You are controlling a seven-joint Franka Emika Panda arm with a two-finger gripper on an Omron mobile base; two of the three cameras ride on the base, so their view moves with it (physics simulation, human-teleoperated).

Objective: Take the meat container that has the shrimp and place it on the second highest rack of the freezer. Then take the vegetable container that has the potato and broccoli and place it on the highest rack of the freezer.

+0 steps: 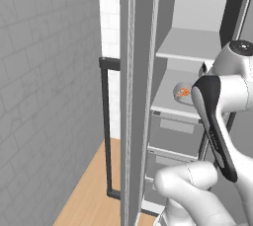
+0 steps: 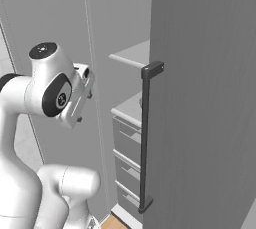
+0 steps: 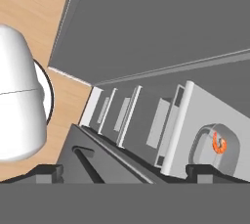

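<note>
My hand (image 3: 124, 170) is spread wide and grips nothing, its two dark fingertips (image 3: 46, 171) set far apart and touching nothing. It hangs outside the tall grey freezer cabinet (image 1: 141, 96). The pale grey rounded meat container (image 1: 184, 93) with the small orange shrimp (image 3: 219, 144) sits on the flat light-grey second highest rack (image 1: 170, 89), just above the grey drawers (image 1: 178, 131).

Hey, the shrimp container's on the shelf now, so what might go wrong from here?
The shrimp container sits near the front edge of the second highest rack, so a sweep of the arm might nudge it off. The pincer hangs close to the freezer drawers and open doors; pulling back could clip them.
</note>
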